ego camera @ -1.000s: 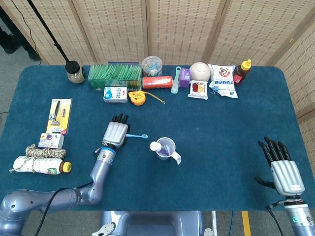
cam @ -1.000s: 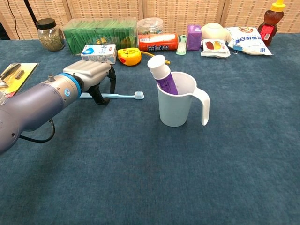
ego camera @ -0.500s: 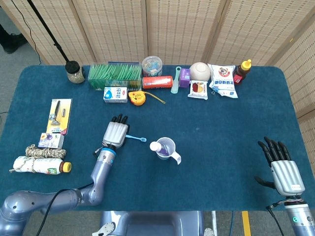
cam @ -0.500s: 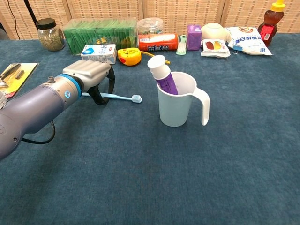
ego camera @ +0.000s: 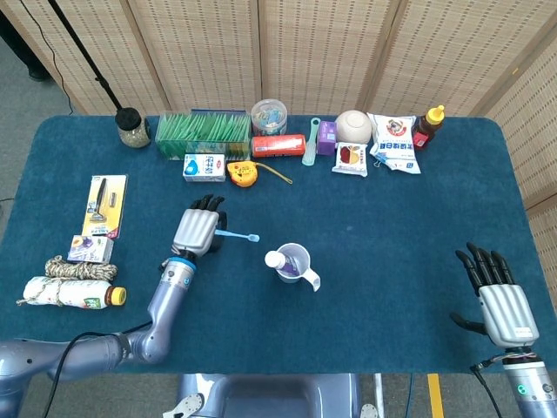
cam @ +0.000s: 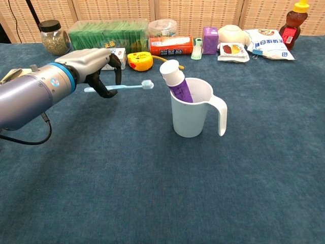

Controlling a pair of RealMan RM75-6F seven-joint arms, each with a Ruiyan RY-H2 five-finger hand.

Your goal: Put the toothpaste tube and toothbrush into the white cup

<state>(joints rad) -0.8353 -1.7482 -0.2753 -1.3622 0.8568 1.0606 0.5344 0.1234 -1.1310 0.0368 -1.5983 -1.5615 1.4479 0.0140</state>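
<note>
Left hand (cam: 96,63) pinches the toothbrush (cam: 122,87), raised above the table left of the white cup (cam: 191,113). Toothpaste tube (cam: 175,79) already stands inside; toothbrush insertion remains. Right hand (ego camera: 499,296) idle, fingers spread, empty.

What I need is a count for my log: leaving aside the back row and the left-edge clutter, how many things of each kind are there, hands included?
toothbrush: 1
toothpaste tube: 1
white cup: 1
hands: 2, left hand, right hand
Total: 5
</note>
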